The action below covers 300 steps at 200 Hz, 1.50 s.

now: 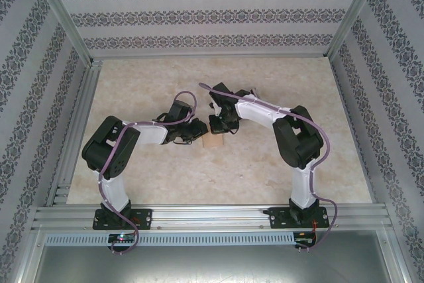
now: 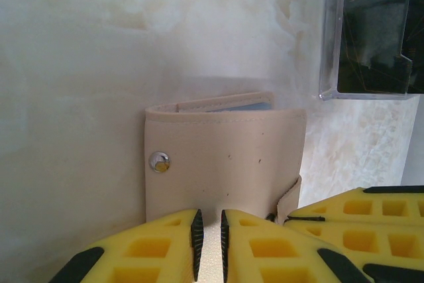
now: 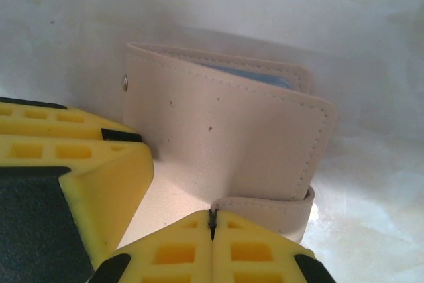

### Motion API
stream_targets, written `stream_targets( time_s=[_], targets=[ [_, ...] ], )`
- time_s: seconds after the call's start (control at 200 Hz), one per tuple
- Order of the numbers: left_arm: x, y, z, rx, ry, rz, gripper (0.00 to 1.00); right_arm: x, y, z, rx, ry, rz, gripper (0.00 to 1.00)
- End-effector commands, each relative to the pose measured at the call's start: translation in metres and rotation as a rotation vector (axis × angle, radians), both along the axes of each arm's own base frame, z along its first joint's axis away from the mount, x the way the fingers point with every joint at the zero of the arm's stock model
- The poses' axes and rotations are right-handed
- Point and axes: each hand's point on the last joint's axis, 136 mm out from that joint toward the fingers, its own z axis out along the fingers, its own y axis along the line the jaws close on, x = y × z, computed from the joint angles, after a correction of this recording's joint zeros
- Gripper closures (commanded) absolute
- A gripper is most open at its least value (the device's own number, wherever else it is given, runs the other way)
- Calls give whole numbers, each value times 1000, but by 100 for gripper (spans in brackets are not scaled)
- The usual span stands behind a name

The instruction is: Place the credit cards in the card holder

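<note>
1. A pale marbled table (image 1: 165, 177) sits inside a metal frame (image 1: 212, 215). It is hemmed in by walls (image 1: 199, 18) of striped, patterned paper, and two white arms reach in from the near edge.
2. A cream card holder (image 1: 213, 141) lies folded near the middle of the table, between the tips of the two arms.
3. The left gripper (image 1: 195, 133) meets it from the left, and the right gripper (image 1: 220, 126) from the far right.
4. Seen from the left wrist, the left gripper (image 2: 209, 223) stands narrow. Its yellow fingers nip the near edge of the card holder (image 2: 225, 157), whose metal snap stud (image 2: 159, 162) faces the camera.
5. A blue card (image 2: 248, 106) peeps from the holder's far edge.
6. A clear case (image 2: 331, 64) containing a dark card (image 2: 377, 38) lies on the table beyond the holder, apart from it.
7. Seen from the right wrist, the right gripper (image 3: 213, 220) is pressed fully together. Its tips touch the end of the holder's strap (image 3: 271, 207), but whether the strap is pinched cannot be told.
</note>
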Motion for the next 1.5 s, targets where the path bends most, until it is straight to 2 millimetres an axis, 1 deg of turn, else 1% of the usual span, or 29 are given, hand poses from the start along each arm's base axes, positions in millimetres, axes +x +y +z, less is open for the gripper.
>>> stream_targets(
  time_s=[0.0,0.185,0.465,0.61,0.789,0.864,0.919,0.969,1.019,1.079,1.124,1.164,1.234,1.339,1.429,1.434,1.494],
  targets=[
    [-17,12,-34,97,96,18,80,0,2,-6,-3,13,8,100],
    [-17,12,-33,97,94,17,80,-1,2,-12,-23,27,18,100],
    [-18,13,-34,98,95,23,80,-6,-8,-27,-95,62,26,100],
    [-18,13,-36,101,98,23,80,-10,-14,-38,-135,86,29,100],
    [-18,13,-36,98,96,25,80,-16,-16,-60,-181,122,42,100],
    [-18,14,-33,99,88,25,80,-16,-13,-60,-167,126,41,100],
    [-17,15,-29,107,69,23,80,-13,-11,-51,-149,100,40,100],
    [-14,19,-22,121,42,27,77,-8,-9,-39,-135,68,40,100],
    [-12,23,-12,140,8,30,73,-4,-7,-24,-119,32,47,93],
    [-7,30,-1,172,-35,37,70,2,-5,-5,-95,-17,55,88],
    [-5,37,8,206,-66,41,68,6,-3,11,-76,-61,63,76],
    [-3,44,17,235,-92,48,66,9,-3,24,-66,-102,68,73],
    [2,61,32,279,-134,69,64,15,-6,47,-45,-178,75,66],
    [7,92,59,354,-215,122,60,21,-17,82,-23,-297,73,62],
    [8,124,86,442,-294,186,57,26,-36,109,-23,-414,54,58],
    [8,126,87,448,-298,190,56,26,-37,107,-30,-413,52,58],
    [7,148,103,511,-341,235,49,29,-55,124,-36,-499,21,54]
  ],
)
